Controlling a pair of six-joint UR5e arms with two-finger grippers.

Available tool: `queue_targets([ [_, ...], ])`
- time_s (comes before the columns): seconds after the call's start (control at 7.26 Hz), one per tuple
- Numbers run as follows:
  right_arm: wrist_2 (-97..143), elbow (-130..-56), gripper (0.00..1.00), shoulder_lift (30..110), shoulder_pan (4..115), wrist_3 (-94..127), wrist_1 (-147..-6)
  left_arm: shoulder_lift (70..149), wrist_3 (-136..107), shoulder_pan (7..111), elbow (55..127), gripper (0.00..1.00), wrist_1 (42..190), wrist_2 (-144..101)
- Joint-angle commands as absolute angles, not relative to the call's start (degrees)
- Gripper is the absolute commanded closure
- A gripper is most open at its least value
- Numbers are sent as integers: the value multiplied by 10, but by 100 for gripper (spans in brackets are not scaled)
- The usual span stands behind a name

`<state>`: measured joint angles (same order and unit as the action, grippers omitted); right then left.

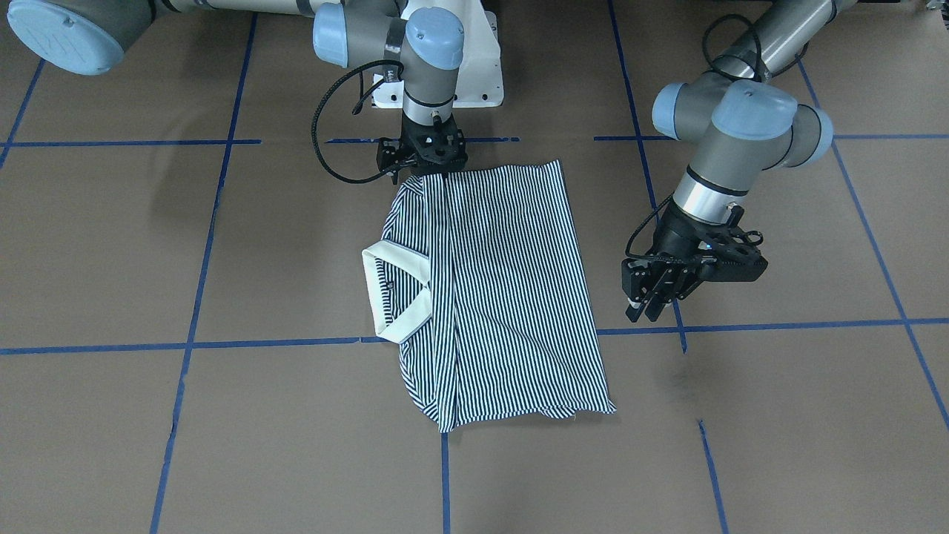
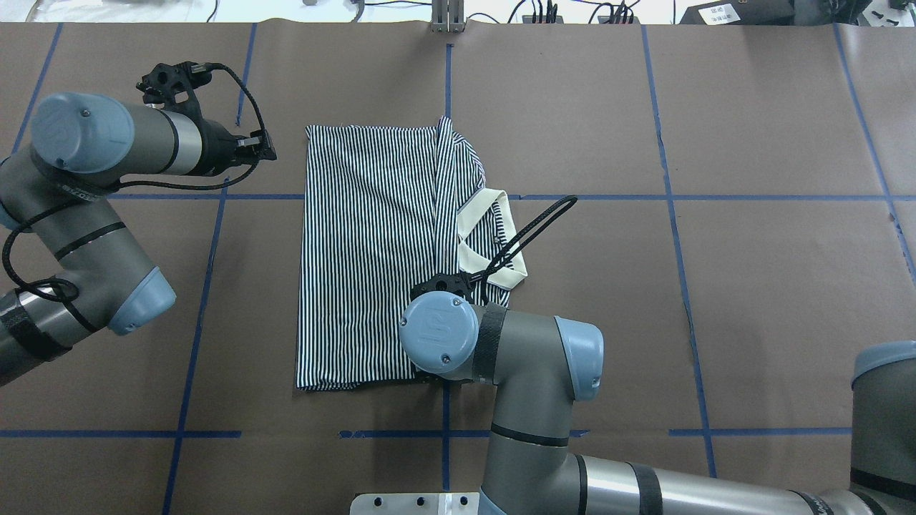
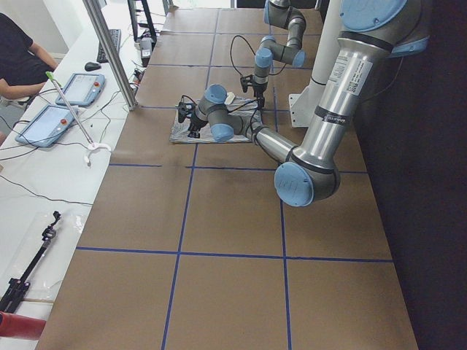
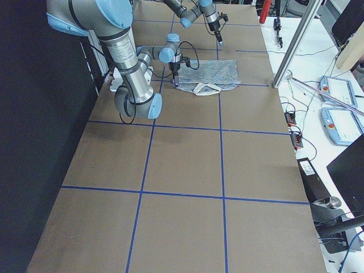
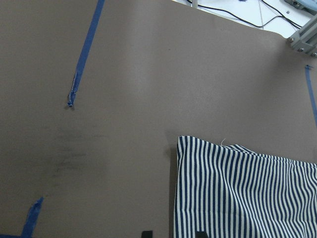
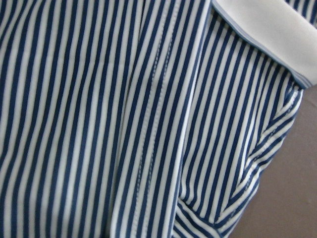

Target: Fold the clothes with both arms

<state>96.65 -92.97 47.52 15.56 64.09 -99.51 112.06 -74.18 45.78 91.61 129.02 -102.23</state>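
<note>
Currently the navy-and-white striped polo shirt lies part-folded, centred on the brown tabletop. Jaws of the right arm sit at its robot-side edge; I cannot tell their grip. Jaws of the left arm hover beside it, slightly parted and empty. Pinching only one layer would likely spill the fold.

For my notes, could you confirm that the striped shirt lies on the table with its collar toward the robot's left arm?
Not quite: the collar points toward the right arm, as the overhead view shows; the shirt does lie on the table.
</note>
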Motion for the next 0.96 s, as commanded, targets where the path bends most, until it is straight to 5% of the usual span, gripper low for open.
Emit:
queue_targets([
  [0.0,966,-937,0,489,168,617,-1001,1121,-742,458,917,60,1290,-1023],
  [0.83,966,-1048,0,607,209,550,-1002,1121,-741,457,918,60,1291,-1022],
])
